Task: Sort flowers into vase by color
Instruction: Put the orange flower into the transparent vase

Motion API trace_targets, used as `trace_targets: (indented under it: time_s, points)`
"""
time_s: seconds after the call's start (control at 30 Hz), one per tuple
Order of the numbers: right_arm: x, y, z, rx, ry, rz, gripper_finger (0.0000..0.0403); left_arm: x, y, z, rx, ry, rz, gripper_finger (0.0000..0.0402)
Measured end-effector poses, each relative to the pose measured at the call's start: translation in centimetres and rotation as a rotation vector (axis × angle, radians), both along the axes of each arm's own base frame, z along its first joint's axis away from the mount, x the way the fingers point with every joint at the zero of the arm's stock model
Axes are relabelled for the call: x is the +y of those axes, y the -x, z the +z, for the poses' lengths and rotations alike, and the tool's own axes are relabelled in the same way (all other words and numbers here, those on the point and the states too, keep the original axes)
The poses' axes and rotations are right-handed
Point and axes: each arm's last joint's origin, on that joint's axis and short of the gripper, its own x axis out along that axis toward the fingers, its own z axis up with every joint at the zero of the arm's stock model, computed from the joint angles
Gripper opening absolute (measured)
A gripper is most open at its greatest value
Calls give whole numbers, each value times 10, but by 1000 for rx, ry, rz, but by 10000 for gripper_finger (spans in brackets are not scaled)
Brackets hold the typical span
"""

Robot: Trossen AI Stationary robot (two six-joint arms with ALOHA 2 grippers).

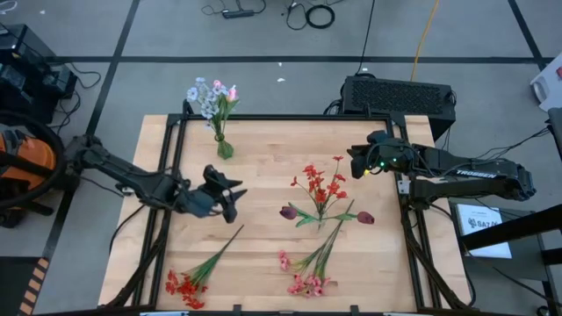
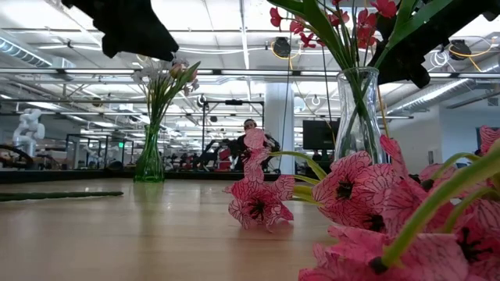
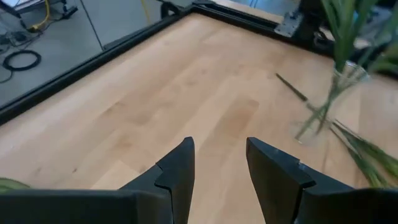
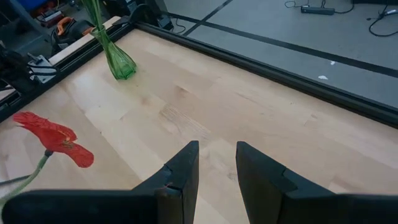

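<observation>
A green vase [image 1: 224,147] stands near the table's far left and holds pale blue-white and pink blooms [image 1: 211,95]. A clear vase [image 2: 359,109] near the middle holds a red spray [image 1: 318,183]. Two dark maroon tulips [image 1: 288,211] lean out beside it. A pink spray [image 1: 303,279] and a red spray [image 1: 184,285] lie flat near the near edge. My left gripper [image 1: 235,200] hovers open left of the clear vase. My right gripper [image 1: 353,163] hovers open, right of the red spray. Both are empty.
A black metal frame [image 1: 263,118] runs along the table's edges. A black box [image 1: 399,92] sits beyond the far right corner. Bare wood [image 3: 186,81] lies between the green vase [image 4: 119,62] and the clear vase. The room behind shows in the low view.
</observation>
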Motion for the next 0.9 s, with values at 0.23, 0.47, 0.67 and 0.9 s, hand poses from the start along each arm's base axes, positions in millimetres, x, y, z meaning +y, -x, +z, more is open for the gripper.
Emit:
trace_targets:
  time_s: [0.23,0.47,0.67,0.9]
  points:
    - [0,0,0,9,12,8,98,-19,-19,1,146,13,21,150]
    - [2,1,-3,52,-11,97,98,-39,-36,-5,185,27,-6,150]
    - [4,6,-10,145,-37,97,98,-47,-39,-13,201,73,-4,150]
    - [8,19,-24,316,-147,107,98,-50,-39,-15,217,86,-29,150]
